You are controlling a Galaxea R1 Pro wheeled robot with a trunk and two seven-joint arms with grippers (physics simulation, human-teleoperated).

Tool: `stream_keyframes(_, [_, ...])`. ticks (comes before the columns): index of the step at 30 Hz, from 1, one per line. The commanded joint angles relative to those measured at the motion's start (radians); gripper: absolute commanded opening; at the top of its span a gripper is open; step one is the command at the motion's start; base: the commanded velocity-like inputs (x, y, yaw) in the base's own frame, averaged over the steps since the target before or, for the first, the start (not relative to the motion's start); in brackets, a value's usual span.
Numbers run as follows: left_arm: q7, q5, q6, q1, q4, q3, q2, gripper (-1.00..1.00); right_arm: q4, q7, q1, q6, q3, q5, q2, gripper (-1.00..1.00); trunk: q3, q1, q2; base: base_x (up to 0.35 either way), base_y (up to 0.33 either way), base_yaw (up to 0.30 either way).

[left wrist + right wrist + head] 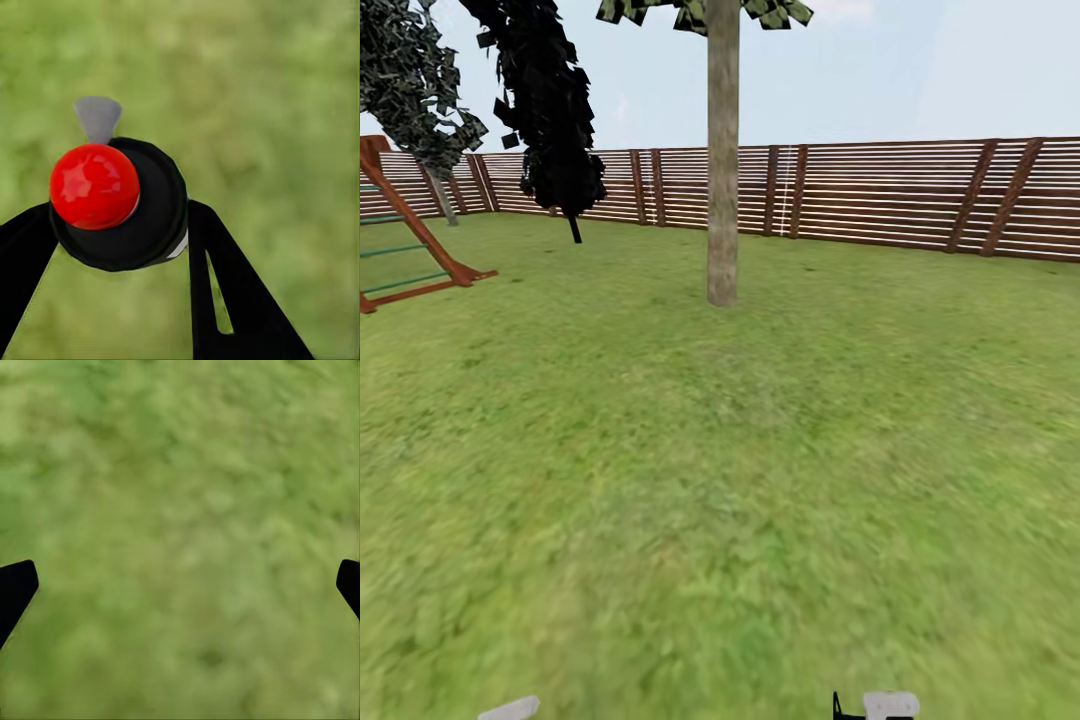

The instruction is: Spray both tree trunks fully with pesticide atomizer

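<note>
Left gripper (120, 247) jaws clamped on atomizer (120, 206); right gripper (180, 585) jaws wide open, empty, above grass (180, 472); tree trunk (722, 170) ahead.

The trunk's (723, 150) crown is running off the top edge — the swing frame (405, 235) off the left. The left gripper (124, 225) is holding the atomizer's (112, 202) body (cap showing).

Open grass (760, 480) ahead; tree trunk (723, 170) blocks ctr.
</note>
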Motion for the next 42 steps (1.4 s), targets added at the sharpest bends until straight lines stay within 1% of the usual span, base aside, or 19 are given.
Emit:
stream_keyframes(1, [0.003, 0.007, -0.003, 0.0, 0.0, -0.009, 0.0, -1.0, 0.001, -0.007, -0.001, -0.001, -0.005, 0.011, 0.0, 1.0, -0.001, 0.0, 0.0, 0.339, 0.077, 0.0])
stream_keyframes(42, [0.003, 0.006, -0.003, 0.0, 0.0, -0.009, 0.0, -1.0, 0.002, -0.007, -0.001, -0.001, -0.005, 0.011, 0.002, 1.0, -0.001, 0.0, 0.0, 0.339, 0.077, 0.0])
